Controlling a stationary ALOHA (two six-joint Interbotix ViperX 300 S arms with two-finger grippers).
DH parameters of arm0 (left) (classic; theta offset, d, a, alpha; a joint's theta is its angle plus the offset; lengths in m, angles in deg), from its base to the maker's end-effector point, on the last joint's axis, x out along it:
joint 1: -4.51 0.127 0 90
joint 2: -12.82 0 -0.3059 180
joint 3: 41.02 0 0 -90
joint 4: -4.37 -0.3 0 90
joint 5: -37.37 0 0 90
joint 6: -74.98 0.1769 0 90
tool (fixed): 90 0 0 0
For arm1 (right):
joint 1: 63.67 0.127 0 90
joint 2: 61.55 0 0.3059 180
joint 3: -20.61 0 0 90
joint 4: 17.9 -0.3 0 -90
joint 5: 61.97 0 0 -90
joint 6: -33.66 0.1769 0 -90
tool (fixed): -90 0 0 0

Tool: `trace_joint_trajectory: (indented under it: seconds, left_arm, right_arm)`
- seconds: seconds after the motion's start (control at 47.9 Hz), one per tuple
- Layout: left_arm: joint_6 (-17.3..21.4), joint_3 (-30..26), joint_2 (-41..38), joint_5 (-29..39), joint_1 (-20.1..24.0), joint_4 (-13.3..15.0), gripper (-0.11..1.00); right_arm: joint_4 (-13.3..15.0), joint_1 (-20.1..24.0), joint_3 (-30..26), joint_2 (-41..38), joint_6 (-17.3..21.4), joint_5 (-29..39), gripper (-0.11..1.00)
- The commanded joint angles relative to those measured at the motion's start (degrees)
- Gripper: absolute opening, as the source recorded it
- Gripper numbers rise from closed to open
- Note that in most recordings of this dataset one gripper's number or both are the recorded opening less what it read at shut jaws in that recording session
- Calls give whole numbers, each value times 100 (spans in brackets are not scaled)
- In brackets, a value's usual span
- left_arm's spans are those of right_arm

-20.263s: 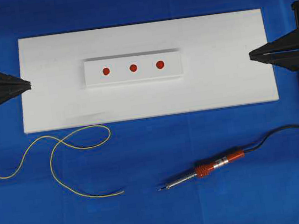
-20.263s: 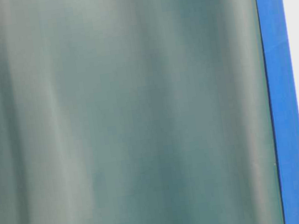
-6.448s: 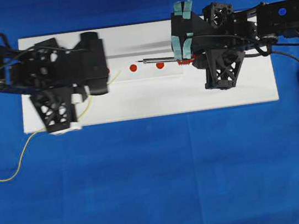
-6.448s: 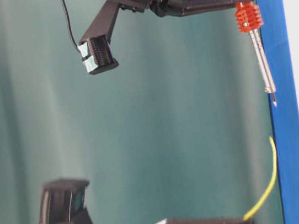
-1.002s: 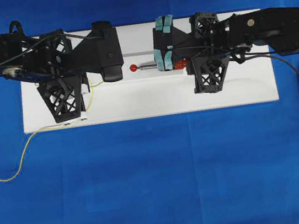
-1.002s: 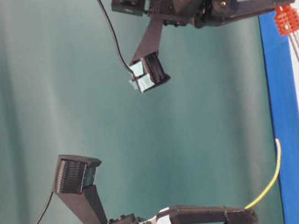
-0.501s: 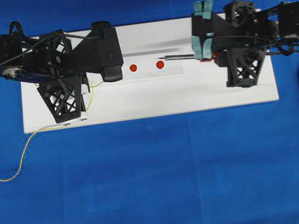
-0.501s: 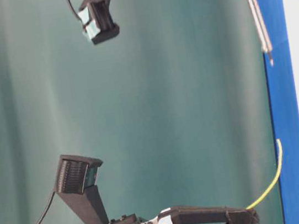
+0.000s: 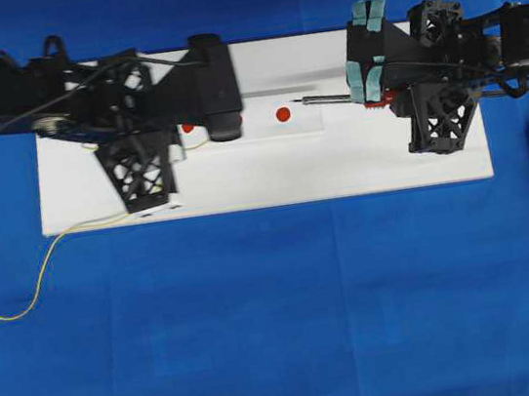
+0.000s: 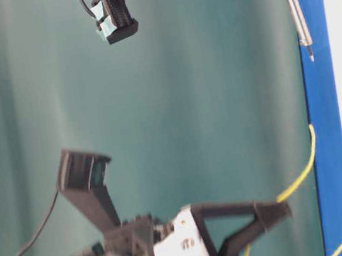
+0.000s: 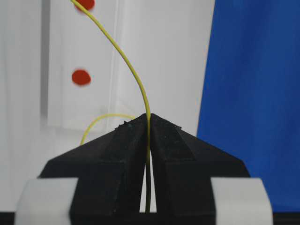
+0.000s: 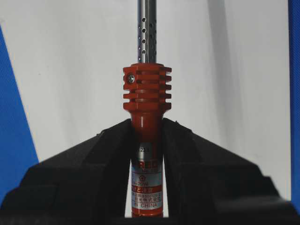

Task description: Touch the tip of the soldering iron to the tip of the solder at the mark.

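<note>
- Pinched between the two black, wedge-shaped fingers [image 11: 178, 154] of the left gripper [image 11: 149, 121], the solder [image 11: 133, 77] is seen as a thin, smooth yellow wire rising from the closed tips toward 11 o'clock in the left wrist view, its free end lost at the top edge by a red mark [image 11: 81, 77].
- A slack loop of the solder is trailed off the white board [image 9: 243, 181] onto the blue cloth [image 9: 284, 333] at 8 o'clock in the overhead view.
- The soldering iron [image 12: 146, 140] is clamped at its glossy orange-red handle by the right gripper [image 12: 146, 123], just below the ribbed collar; the perforated silver shaft is pointed to 12 o'clock.
- Overhead, the iron's tip [image 9: 294, 102] is held just at 3 o'clock of the rightmost red dot [image 9: 283, 115] on the raised white block [image 9: 306, 125], well apart from the solder.
</note>
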Motion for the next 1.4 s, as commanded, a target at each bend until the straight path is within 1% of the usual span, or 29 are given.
trace_joint_trajectory:
  seconds: [0.0, 0.209, 0.396, 0.668, 1.002, 1.377]
  left_arm:
    - [18, -369, -132, -53, -18, -9, 1]
    - [18, -844, -773, -62, -35, -18, 1]
    - [9, -1037, -1143, -70, -35, -9, 1]
    - [0, -1011, -1266, -255, -35, -9, 1]
    - [9, -1037, -1345, -246, -18, -9, 1]
    - [0, -1037, -1354, -149, -18, -9, 1]
  right_arm:
    - [18, -9, -70, 70, 9, -18, 6]
    - [18, -9, -62, 70, 26, -18, 6]
    - [18, -18, -35, 62, 26, -26, 6]
    - [44, -18, -9, 62, 26, -88, 6]
    - [44, -9, 26, 44, 26, -176, 6]
    - [44, -18, -35, -211, 26, -264, 6]
